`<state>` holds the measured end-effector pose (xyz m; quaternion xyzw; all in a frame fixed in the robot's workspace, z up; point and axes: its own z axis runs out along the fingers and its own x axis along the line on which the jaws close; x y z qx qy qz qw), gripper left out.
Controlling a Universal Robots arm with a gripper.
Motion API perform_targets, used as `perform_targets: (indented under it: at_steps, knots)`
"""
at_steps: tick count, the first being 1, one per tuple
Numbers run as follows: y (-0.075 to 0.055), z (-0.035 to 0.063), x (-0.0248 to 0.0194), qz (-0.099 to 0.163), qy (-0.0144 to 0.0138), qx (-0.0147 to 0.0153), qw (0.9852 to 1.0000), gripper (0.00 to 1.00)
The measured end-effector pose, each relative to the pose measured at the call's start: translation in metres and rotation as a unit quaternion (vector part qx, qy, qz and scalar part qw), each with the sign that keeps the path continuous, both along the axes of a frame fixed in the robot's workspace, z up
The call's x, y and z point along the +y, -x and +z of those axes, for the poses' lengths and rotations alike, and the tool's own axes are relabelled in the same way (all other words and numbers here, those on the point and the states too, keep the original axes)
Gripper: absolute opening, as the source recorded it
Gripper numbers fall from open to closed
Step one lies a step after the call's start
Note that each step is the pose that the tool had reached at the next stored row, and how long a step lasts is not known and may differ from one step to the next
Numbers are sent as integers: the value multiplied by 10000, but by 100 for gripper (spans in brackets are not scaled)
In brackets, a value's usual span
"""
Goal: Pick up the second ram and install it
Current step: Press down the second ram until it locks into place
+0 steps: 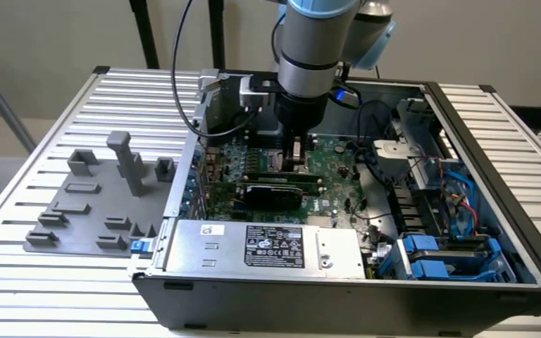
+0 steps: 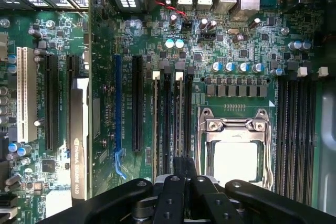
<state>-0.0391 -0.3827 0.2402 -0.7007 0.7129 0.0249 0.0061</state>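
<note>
1. Ribbed grey metal table (image 1: 54, 282) carries an open black computer case (image 1: 346, 299); large green motherboard (image 2: 131, 35) lies below the black gripper (image 2: 185, 174).
2. Gripper closed, holding nothing I can see; thin green RAM stick (image 2: 156, 129) stands seated directly beneath its fingertips.

grey holder tray (image 1: 82, 211) on slatted table (image 1: 26, 296) | power supply (image 1: 270, 246) | CPU socket (image 2: 236, 145)

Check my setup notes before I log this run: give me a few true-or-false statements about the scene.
1. The gripper hangs over the motherboard inside the open case. True.
2. Its jaws stand wide open. False: they are shut.
3. The grey holder tray lies on the exterior view's right of the case. False: it lies on the left.
4. The CPU socket has no cooler on it. True.
</note>
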Motion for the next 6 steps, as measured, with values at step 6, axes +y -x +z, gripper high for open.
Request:
perform_targets:
  at_steps: [6]
  knots:
    - [0,1,0,0,1,1,10000,11]
